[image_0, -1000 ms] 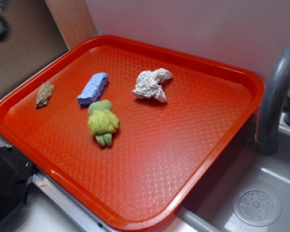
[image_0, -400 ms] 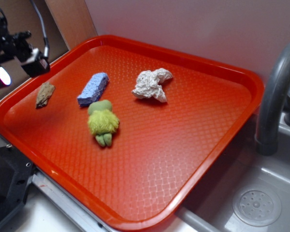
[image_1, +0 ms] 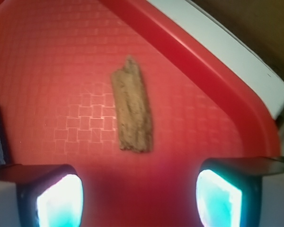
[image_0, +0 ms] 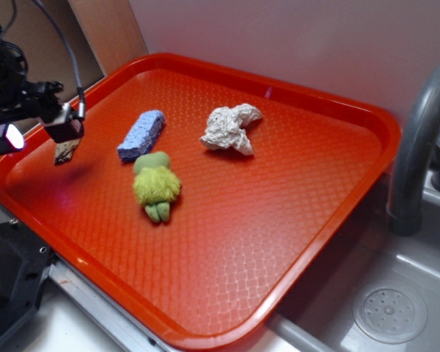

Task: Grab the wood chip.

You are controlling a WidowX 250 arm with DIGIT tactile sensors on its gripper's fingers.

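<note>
The wood chip [image_1: 132, 111] is a flat brown-tan sliver of bark lying on the red tray [image_1: 47, 56] near its left rim. In the exterior view the wood chip [image_0: 64, 151] is partly hidden behind my gripper [image_0: 37, 132], which hovers above it. In the wrist view my gripper [image_1: 139, 198] is open and empty. Its two glowing fingertips [image_1: 59, 201] stand wide apart, with the chip just ahead of the gap between them.
On the red tray [image_0: 293, 220] lie a blue sponge [image_0: 141, 134], a fuzzy green plush toy [image_0: 156, 185] and a crumpled white paper wad [image_0: 230, 127]. A grey faucet [image_0: 418, 147] and sink [image_0: 389, 312] stand at the right. A cardboard wall [image_0: 29, 51] is behind the arm.
My gripper has come in from the upper left and moved down and right, and now hovers over the wood chip. Nothing on the tray has moved.
</note>
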